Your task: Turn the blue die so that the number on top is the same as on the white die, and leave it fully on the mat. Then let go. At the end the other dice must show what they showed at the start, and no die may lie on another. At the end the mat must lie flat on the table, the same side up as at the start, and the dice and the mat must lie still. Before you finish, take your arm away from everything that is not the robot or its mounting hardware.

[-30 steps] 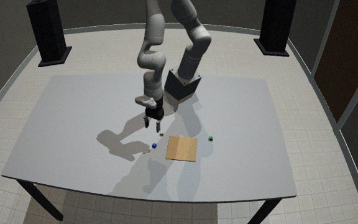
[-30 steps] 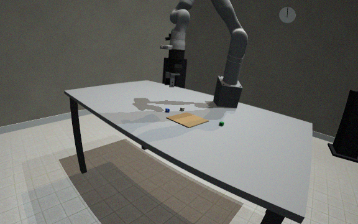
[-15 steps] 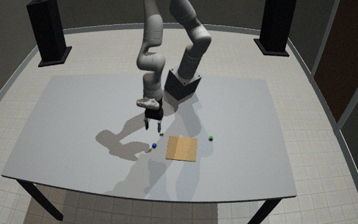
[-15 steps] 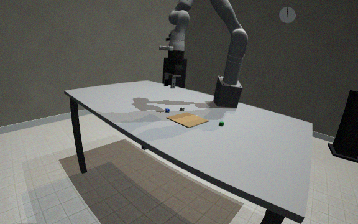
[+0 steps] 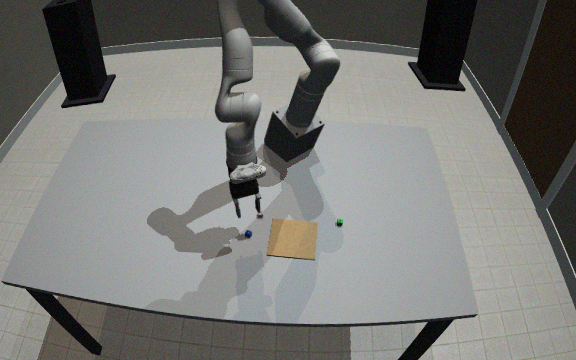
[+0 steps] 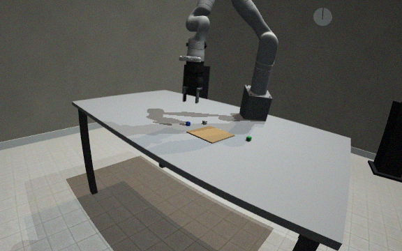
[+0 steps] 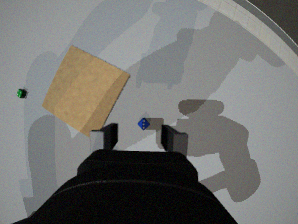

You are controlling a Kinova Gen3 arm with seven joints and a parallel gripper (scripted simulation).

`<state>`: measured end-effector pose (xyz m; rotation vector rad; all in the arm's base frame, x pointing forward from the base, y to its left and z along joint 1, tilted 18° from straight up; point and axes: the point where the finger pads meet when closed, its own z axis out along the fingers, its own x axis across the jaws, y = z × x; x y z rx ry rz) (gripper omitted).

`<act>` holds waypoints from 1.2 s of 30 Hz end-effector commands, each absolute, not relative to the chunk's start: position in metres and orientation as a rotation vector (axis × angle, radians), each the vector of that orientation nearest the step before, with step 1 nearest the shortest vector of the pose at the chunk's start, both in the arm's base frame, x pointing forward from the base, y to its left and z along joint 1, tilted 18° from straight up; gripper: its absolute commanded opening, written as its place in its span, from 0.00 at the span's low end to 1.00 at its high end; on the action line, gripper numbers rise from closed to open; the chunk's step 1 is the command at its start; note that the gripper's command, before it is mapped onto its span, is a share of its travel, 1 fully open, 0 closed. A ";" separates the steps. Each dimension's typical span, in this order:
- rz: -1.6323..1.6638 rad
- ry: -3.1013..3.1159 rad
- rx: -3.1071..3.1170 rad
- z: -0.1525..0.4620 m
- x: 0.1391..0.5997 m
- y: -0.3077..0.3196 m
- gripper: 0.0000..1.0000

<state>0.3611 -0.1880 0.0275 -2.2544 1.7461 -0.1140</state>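
The blue die (image 5: 248, 234) (image 6: 188, 123) (image 7: 143, 123) lies on the table beside the mat. White pips show on it in the wrist view, but I cannot read the number surely. The white die (image 5: 260, 215) (image 6: 204, 122) lies near it, toward the robot base; it is not visible in the wrist view, and its number is too small to read. The tan mat (image 5: 292, 240) (image 6: 211, 134) (image 7: 85, 90) lies flat. My gripper (image 5: 248, 214) (image 6: 190, 101) (image 7: 139, 133) is open and empty, well above the table, fingers pointing down. The blue die shows between and just beyond the fingertips in the wrist view.
A green die (image 5: 339, 222) (image 6: 248, 139) (image 7: 21, 93) lies on the table on the other side of the mat from the blue die. The robot base (image 5: 293, 137) (image 6: 255, 104) stands behind the mat. Arm shadows fall across the dice area and the mat.
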 end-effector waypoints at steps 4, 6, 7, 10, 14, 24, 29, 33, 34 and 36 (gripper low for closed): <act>-0.131 1.573 -2.370 0.017 0.361 -0.185 1.00; -0.155 1.455 -2.449 0.014 0.362 -0.185 1.00; -0.168 1.397 -2.485 0.012 0.362 -0.185 1.00; -0.203 1.232 -2.579 0.007 0.363 -0.186 1.00; -0.244 1.044 -2.671 0.002 0.365 -0.187 1.00; -0.292 0.829 -2.760 -0.004 0.367 -0.189 1.00; -0.299 0.798 -2.771 -0.004 0.367 -0.190 1.00; -0.299 0.797 -2.772 -0.004 0.367 -0.190 0.64; -0.299 0.797 -2.772 -0.004 0.367 -0.190 0.64; -0.299 0.797 -2.772 -0.004 0.367 -0.190 0.64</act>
